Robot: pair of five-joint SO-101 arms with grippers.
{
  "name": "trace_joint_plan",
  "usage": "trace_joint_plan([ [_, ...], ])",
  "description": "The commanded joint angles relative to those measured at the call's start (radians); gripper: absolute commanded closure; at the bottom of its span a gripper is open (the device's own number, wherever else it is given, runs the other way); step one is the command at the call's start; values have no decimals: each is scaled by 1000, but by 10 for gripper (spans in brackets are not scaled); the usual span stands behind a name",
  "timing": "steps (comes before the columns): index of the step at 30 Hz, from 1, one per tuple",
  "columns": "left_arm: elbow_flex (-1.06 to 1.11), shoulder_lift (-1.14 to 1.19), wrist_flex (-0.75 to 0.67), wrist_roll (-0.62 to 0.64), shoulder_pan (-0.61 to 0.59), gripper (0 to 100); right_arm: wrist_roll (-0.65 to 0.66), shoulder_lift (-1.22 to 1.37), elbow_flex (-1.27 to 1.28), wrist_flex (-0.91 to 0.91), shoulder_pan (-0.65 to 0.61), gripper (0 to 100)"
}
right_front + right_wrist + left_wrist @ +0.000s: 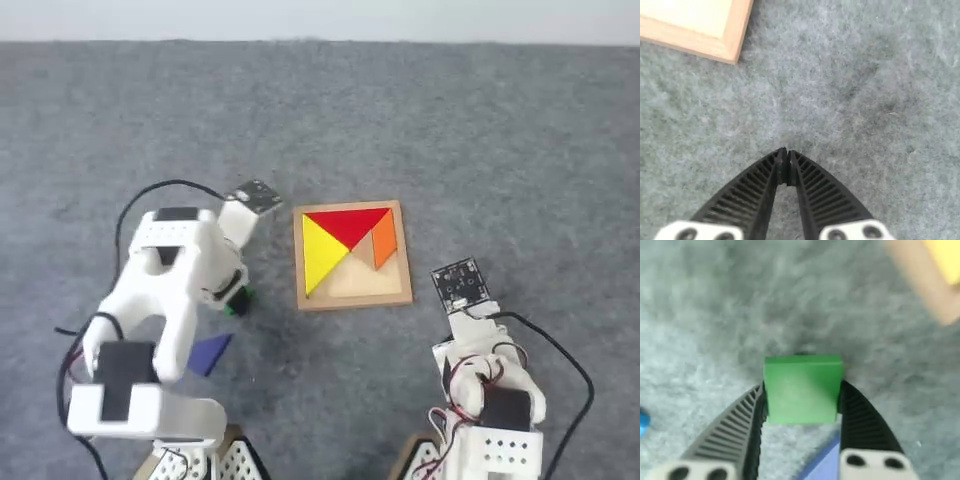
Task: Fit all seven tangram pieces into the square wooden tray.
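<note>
Between the jaws of the left gripper sits the green square piece, clamped by two opposite edges low over the grey carpet; the wooden tray lies just beside it, toward the other arm, so this arm is the nearer one; its bare wood faces the arm bases. The right gripper is pinched closed on nothing, near a tray corner.
</note>
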Motion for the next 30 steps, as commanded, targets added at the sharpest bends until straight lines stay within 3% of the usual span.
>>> trace_joint_plan([
  [1, 2, -216, 81, 92, 114, 934, 8, -16, 17, 1, -4, 991],
  [8, -137, -296, 201, 302, 315, 934, 8, -16, 17, 1, -4, 991],
  [15, -369, -46, 196, 563, 491, 935, 8, -16, 17, 1, -4, 991],
  [20, -524, 170, 163, 694, 537, 935, 8, -16, 17, 1, -4, 991],
  [25, -576, 304, 153, 605, 571, 935, 8, -16, 17, 1, -4, 991],
  [30, -584, 358, 94, 600, 594, 935, 8, -16, 17, 1, -4, 991],
])
